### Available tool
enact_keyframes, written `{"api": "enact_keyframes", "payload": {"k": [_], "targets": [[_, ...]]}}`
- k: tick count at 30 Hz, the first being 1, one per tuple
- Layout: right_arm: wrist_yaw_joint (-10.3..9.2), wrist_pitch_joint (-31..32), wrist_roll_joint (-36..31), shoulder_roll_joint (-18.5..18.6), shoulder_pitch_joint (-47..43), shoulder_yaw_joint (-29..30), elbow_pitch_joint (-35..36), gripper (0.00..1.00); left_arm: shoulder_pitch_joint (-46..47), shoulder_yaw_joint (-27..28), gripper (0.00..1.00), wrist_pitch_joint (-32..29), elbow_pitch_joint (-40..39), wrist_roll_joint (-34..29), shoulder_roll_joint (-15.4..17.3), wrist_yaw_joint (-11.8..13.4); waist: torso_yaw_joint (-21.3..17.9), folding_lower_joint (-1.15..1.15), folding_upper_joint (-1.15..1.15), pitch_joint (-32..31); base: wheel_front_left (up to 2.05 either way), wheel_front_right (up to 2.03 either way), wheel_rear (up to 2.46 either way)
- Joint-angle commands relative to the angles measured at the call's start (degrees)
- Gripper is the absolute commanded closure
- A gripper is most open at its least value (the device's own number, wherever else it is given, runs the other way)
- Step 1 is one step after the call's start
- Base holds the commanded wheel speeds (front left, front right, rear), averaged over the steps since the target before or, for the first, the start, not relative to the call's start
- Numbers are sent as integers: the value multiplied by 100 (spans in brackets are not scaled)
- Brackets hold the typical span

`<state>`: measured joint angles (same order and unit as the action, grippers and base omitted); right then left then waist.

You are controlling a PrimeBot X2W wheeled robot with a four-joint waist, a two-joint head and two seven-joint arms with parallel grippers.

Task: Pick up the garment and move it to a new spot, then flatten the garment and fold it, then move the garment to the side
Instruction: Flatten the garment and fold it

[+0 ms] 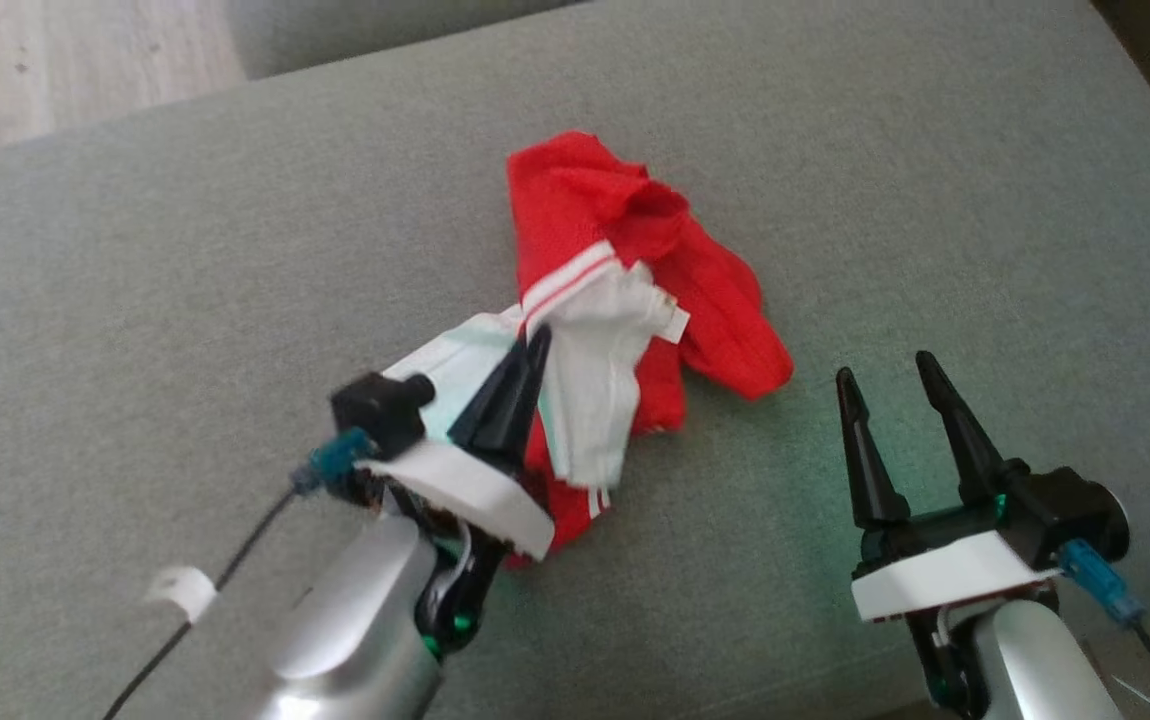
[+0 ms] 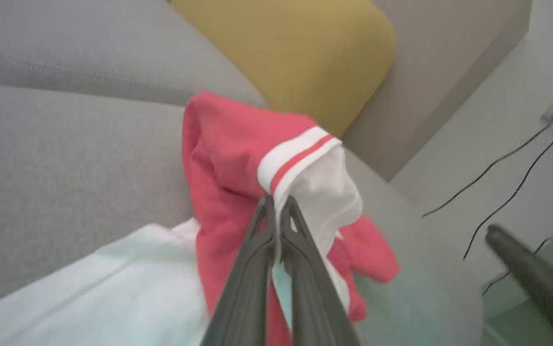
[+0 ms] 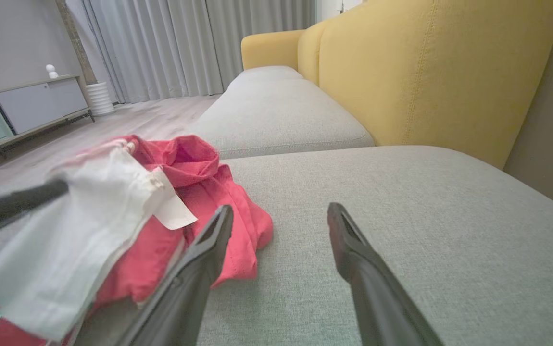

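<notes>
Garment [image 1: 590,205] in the closed left gripper [image 1: 532,346]

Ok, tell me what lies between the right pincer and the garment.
Bare grey cushion, as the head view shows; the right pincer stands open, apart from the garment.
</notes>
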<state>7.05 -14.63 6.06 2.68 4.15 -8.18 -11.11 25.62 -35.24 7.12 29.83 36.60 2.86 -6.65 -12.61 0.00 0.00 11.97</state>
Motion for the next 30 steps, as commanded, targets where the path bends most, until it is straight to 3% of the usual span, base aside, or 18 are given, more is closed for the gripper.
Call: {"api": "enact_keyframes", "payload": {"k": [1, 7, 14, 21, 25, 30], "targets": [[44, -37, -2, 20, 77, -79, 150, 0, 133, 251, 100, -2, -391, 210, 2, -48, 76, 0, 0, -83, 0, 0, 0], [44, -37, -83, 20, -46, -17, 117, 0, 79, 940, 100, -375, -1994, 1055, 230, 110, 373, 0, 0, -338, 0, 0, 0], [44, -37, -54, 20, -85, -62, 95, 0, 132, 1708, 100, -1149, -3922, 1817, 641, 685, 655, 0, 0, -548, 0, 0, 0], [44, -37, -5, 20, -117, -105, 55, 0, 404, 2347, 100, -1845, -5158, 2333, 965, 1377, 798, 0, 0, -660, 0, 0, 0], [44, -37, 7, 20, -125, -94, 62, 0, 674, 2423, 100, -2185, -5690, 2450, 1001, 1772, 837, 0, 0, -655, 0, 0, 0], [44, -37, 93, 20, 56, -234, 83, 0, 968, 1960, 100, -2620, -5635, 2335, 980, 2036, 702, 0, 0, -498, 0, 0, 0]]}}
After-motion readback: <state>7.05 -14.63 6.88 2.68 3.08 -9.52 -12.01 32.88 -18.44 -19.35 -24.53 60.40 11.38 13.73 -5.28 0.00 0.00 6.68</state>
